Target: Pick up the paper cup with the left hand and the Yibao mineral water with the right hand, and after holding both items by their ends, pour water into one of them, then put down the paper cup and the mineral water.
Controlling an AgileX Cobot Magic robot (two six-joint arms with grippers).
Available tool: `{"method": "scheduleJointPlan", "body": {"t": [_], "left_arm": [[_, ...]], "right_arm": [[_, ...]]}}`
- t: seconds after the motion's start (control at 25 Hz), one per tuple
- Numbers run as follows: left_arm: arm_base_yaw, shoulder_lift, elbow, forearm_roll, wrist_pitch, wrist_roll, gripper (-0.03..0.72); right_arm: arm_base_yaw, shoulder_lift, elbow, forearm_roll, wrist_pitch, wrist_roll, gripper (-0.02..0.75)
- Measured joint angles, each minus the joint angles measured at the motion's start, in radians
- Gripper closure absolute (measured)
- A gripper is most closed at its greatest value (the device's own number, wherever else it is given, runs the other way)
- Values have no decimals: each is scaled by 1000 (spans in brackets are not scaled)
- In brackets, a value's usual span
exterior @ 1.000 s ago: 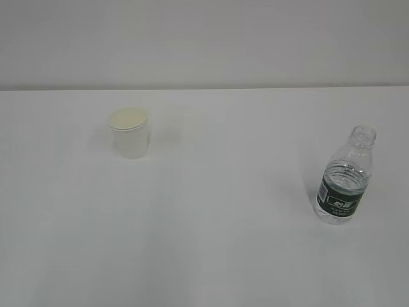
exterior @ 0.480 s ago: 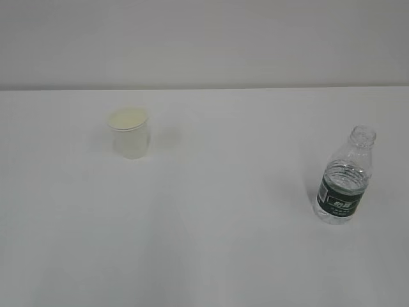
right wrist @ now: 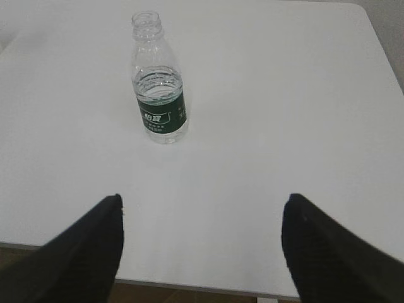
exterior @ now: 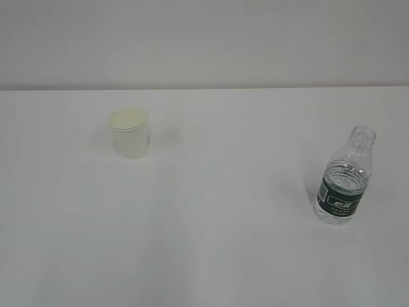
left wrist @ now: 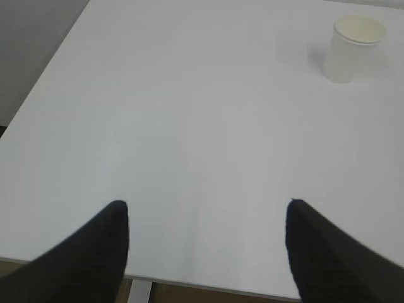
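Note:
The white paper cup [exterior: 130, 132] stands upright on the left of the white table [exterior: 211, 230]; the left wrist view has the paper cup [left wrist: 353, 48] at its far upper right. To the right stands the capless Yibao mineral water [exterior: 344, 179], clear with a dark green label and some water inside. The right wrist view shows the mineral water [right wrist: 158, 82] ahead and a little left. My left gripper [left wrist: 206, 208] hovers open over the table's near edge, far from the cup. My right gripper [right wrist: 202, 202] is open too, well short of the bottle. Neither arm shows in the exterior view.
The table's near edge [left wrist: 208, 287] runs just below both sets of fingertips. Its left edge [left wrist: 44, 88] drops to a dark floor. A pale wall [exterior: 204, 38] rises behind the table.

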Motion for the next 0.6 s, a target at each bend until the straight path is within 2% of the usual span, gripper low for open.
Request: {"method": "scheduleJointPlan", "body": {"t": [0.32, 0.6], "left_arm": [[0, 0, 0, 0, 0, 0, 163], [0, 0, 0, 0, 0, 0, 165]], "right_arm": [[0, 0, 0, 0, 0, 0, 148], [0, 0, 0, 0, 0, 0, 148]]}}
